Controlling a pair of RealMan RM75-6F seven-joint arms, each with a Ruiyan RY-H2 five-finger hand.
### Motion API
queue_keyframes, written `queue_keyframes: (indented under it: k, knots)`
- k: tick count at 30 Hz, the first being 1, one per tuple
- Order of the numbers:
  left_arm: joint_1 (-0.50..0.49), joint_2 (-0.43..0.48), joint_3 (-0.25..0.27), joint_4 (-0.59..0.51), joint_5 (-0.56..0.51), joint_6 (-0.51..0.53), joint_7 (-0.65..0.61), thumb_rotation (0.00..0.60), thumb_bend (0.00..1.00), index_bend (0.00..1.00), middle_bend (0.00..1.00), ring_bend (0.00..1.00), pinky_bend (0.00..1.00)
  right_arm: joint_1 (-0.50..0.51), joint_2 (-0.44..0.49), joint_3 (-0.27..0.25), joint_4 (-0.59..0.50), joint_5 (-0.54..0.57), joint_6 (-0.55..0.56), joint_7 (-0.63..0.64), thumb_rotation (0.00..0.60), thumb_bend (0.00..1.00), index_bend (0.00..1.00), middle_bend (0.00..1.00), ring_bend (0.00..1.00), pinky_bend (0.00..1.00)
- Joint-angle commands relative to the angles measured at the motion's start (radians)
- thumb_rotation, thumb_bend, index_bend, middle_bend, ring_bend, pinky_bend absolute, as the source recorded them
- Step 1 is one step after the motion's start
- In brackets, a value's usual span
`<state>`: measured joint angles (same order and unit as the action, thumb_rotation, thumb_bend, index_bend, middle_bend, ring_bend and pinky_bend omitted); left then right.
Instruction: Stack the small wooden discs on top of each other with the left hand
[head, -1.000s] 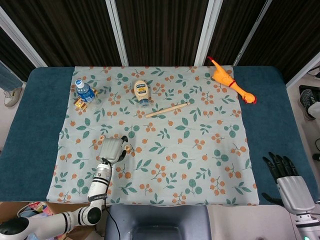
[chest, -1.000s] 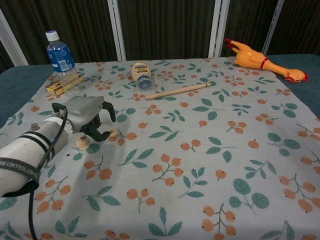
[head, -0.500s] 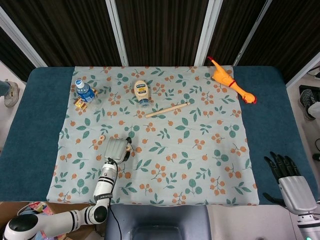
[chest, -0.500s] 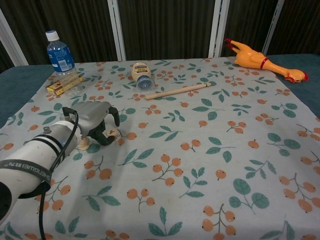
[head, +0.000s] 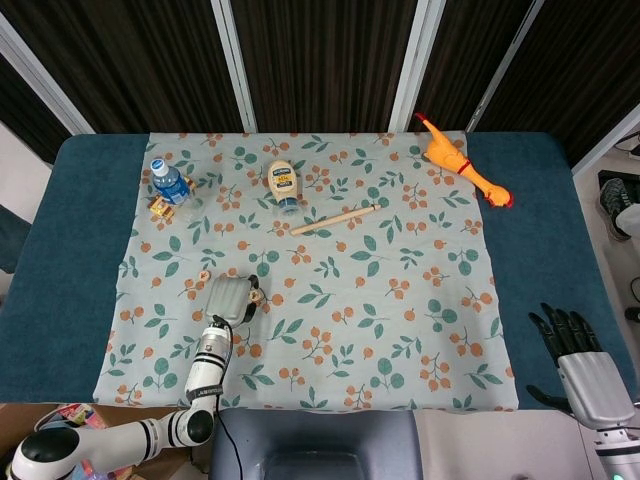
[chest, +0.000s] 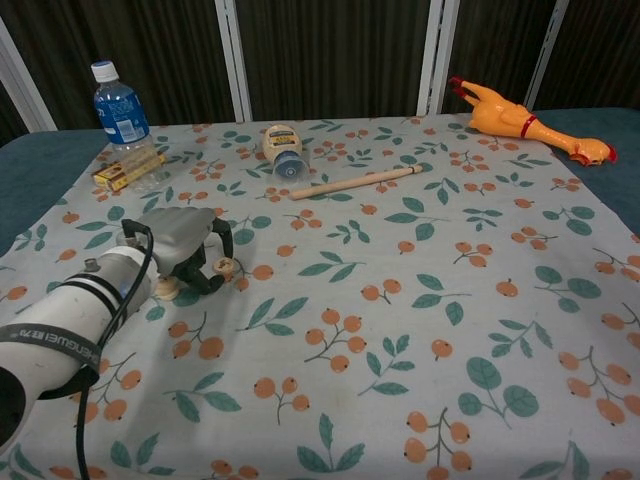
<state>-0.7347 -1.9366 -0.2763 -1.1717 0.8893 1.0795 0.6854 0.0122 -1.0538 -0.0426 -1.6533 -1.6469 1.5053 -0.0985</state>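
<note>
Two small wooden discs lie on the flowered cloth (chest: 400, 330) at its left. One disc (chest: 225, 266) (head: 255, 297) sits at the fingertips of my left hand (chest: 185, 243) (head: 232, 297), whose fingers curl down and pinch it just over the cloth. The other disc (chest: 166, 290) (head: 204, 273) rests on the cloth on the hand's left side, partly hidden by the wrist in the chest view. My right hand (head: 573, 355) shows only in the head view. It hangs off the table's front right corner with its fingers spread and nothing in them.
A water bottle (chest: 118, 105) and a small yellow box (chest: 124, 171) stand at the back left. A mayonnaise bottle (chest: 281, 148) and a wooden stick (chest: 355, 182) lie behind the hand. A rubber chicken (chest: 525, 123) lies at the back right.
My left hand has lowered slightly, and its fingers have closed in on the disc at their tips. The other disc and the right hand have not moved.
</note>
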Motion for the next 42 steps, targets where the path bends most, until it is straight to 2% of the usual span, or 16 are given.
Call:
queue_keyframes:
  k: [1, 9, 17, 23, 27, 34, 42]
  knots:
    - [-0.001, -0.003, 0.002, 0.005, 0.005, 0.001, -0.007, 0.6, 0.38, 0.43, 1.0, 1.0, 1.0, 0.0, 0.001, 0.0, -0.001, 0.0, 0.0, 0.0, 0.6, 0.08, 0.0, 0.0, 0.0, 0.0]
    - [-0.002, -0.01, 0.005, 0.026, 0.007, -0.002, -0.022, 0.6, 0.38, 0.48, 1.0, 1.0, 1.0, 0.0, 0.001, 0.0, -0.001, 0.001, -0.002, 0.0, 0.6, 0.08, 0.0, 0.0, 0.0, 0.0]
    - [-0.002, -0.005, 0.007, 0.027, 0.008, -0.001, -0.022, 0.6, 0.38, 0.47, 1.0, 1.0, 1.0, -0.001, 0.001, 0.001, -0.002, 0.002, -0.001, -0.002, 0.6, 0.08, 0.0, 0.0, 0.0, 0.0]
    - [0.005, 0.009, 0.012, 0.012, 0.025, 0.014, -0.032, 0.6, 0.38, 0.51, 1.0, 1.0, 1.0, 0.0, 0.0, 0.0, -0.002, 0.002, -0.003, -0.006, 0.6, 0.08, 0.0, 0.0, 0.0, 0.0]
    - [0.014, 0.03, 0.017, -0.029, 0.053, 0.038, -0.044, 0.6, 0.38, 0.52, 1.0, 1.0, 1.0, 0.0, -0.002, 0.0, -0.002, 0.0, -0.003, -0.01, 0.6, 0.08, 0.0, 0.0, 0.0, 0.0]
    - [0.043, 0.102, 0.035, -0.161, 0.112, 0.098, -0.053, 0.6, 0.38, 0.52, 1.0, 1.0, 1.0, -0.001, -0.004, -0.002, -0.002, -0.002, -0.003, -0.015, 0.6, 0.08, 0.0, 0.0, 0.0, 0.0]
    - [0.095, 0.184, 0.069, -0.261, 0.123, 0.132, -0.058, 0.6, 0.38, 0.52, 1.0, 1.0, 1.0, -0.003, -0.006, -0.005, -0.002, -0.008, 0.0, -0.018, 0.6, 0.08, 0.0, 0.0, 0.0, 0.0]
